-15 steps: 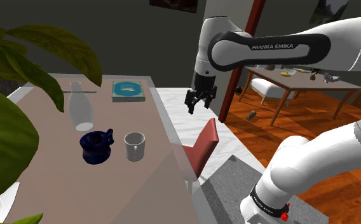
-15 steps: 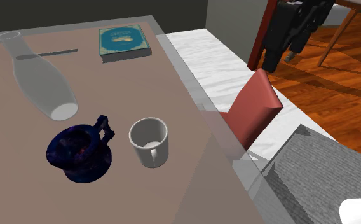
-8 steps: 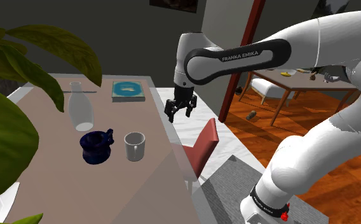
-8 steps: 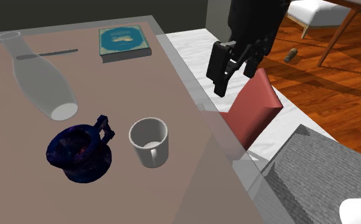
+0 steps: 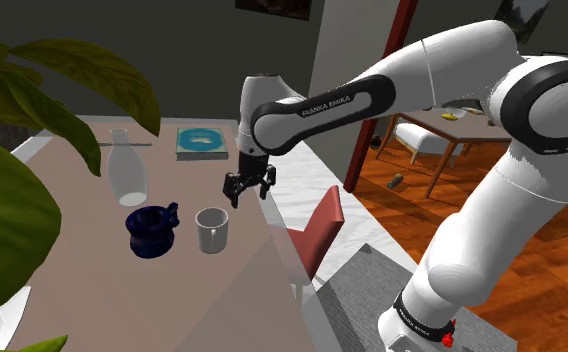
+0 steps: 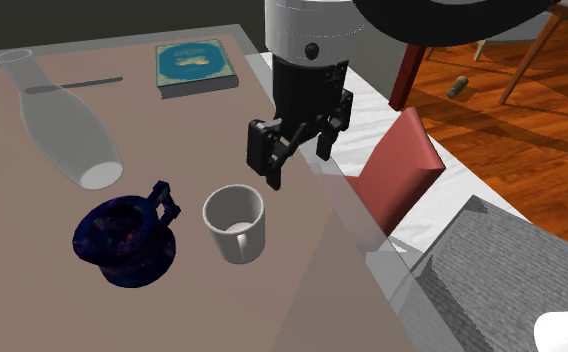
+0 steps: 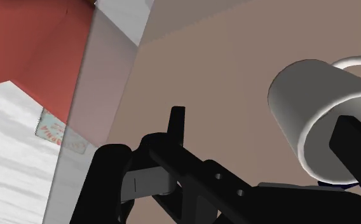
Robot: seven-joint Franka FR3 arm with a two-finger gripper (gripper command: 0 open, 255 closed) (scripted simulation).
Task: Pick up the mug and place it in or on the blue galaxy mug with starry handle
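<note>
1. The tool (image 6: 299, 165) has swung in from beyond the table's (image 6: 182, 130) right edge and now hangs above the table, fingers spread, empty.
2. The white mug (image 6: 235, 224) stands upright just left of it, beside the blue galaxy mug (image 6: 125, 240).
3. We judge the approach nearly done; descent and grasp remain.
</note>
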